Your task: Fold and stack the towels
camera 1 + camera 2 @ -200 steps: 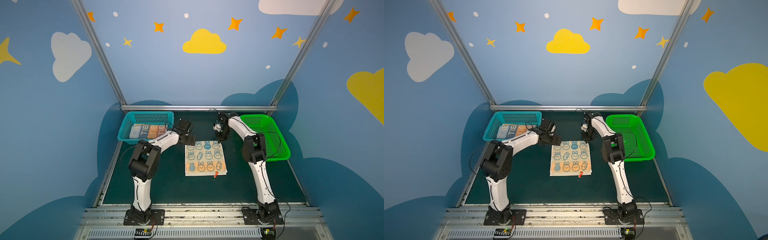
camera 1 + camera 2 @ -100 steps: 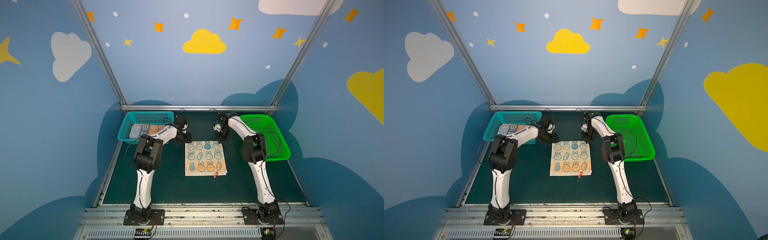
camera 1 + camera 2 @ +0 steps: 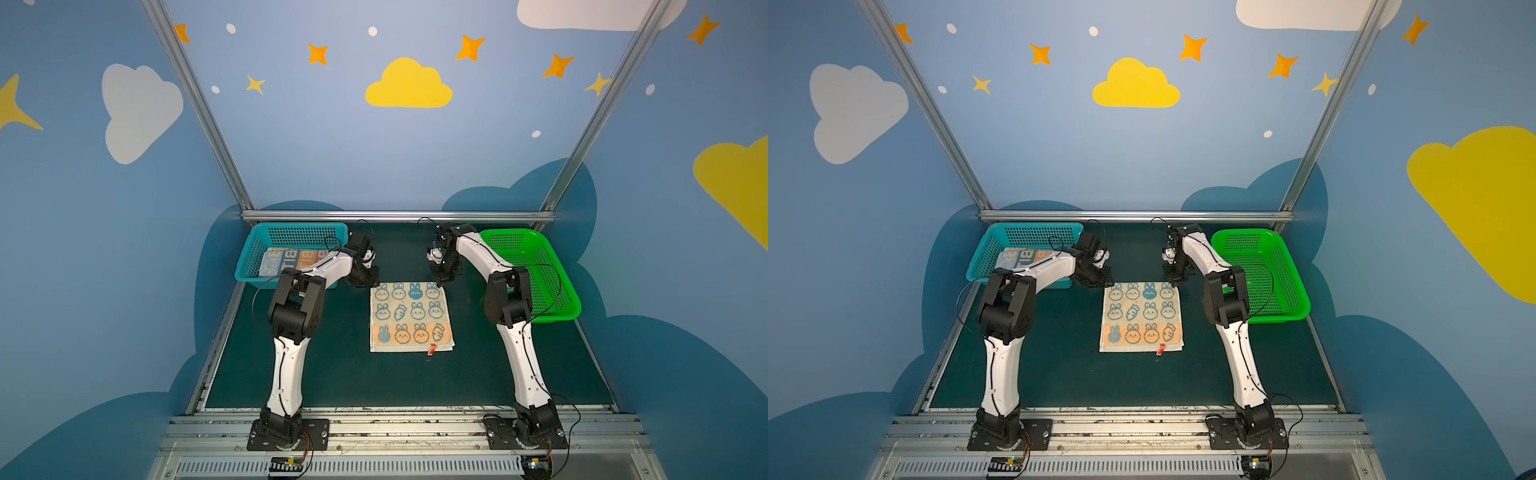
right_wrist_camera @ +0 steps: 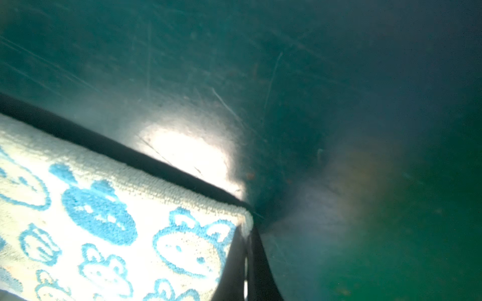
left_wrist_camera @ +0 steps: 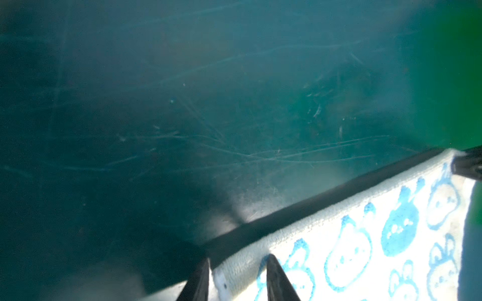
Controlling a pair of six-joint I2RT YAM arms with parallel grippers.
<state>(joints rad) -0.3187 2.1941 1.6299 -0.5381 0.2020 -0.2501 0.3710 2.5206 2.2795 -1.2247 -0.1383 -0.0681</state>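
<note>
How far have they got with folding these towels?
No folded stack shows yet. In hand: the rabbit towel lies flat on the table; the right gripper pinches one far corner, and the left gripper straddles the other. Left: fold it, then the striped towel waiting in the teal basket.

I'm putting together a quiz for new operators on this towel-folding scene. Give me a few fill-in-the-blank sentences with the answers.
1. The lettered towel lies in the teal basket, on the ___ of both top views.
2. The right gripper is ___ on a far corner of the rabbit towel.
3. The basket beside the right arm is coloured ___.
Missing words: left; shut; green.
</note>
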